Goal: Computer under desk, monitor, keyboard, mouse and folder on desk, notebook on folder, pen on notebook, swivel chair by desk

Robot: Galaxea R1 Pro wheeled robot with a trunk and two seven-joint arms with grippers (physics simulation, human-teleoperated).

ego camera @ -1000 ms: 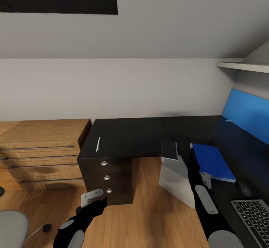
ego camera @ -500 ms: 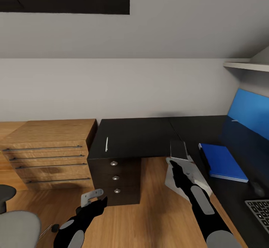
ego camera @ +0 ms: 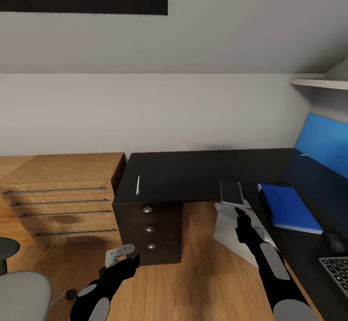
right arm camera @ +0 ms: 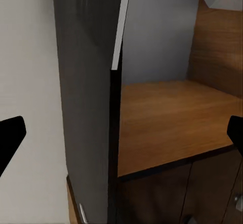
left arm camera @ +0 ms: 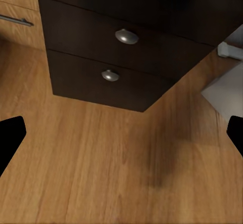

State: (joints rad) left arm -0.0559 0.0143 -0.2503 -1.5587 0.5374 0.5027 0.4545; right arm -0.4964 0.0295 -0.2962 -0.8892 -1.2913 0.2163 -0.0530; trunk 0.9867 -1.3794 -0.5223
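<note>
right tool point(ego camera: 240, 213) raised toward computer point(ego camera: 234, 231) at table point(ego camera: 193, 176) inner corner, jaws spread, empty | left tool point(ego camera: 118, 256) open, idle | folder point(ego camera: 289, 207) at 3 o'clock | pen point(ego camera: 137, 185) at 11 | likely nudging computer under

A light wooden drawer unit point(ego camera: 60, 196) with 4 metal bar handles is standing against the pale wall point(ego camera: 145, 113). Beside it, a black 3-drawer cabinet point(ego camera: 149, 231) is showing round silver knobs. Wooden flooring point(ego camera: 193, 282) is spreading below; a white shelf point(ego camera: 319, 83) is hanging at the far right.
</note>
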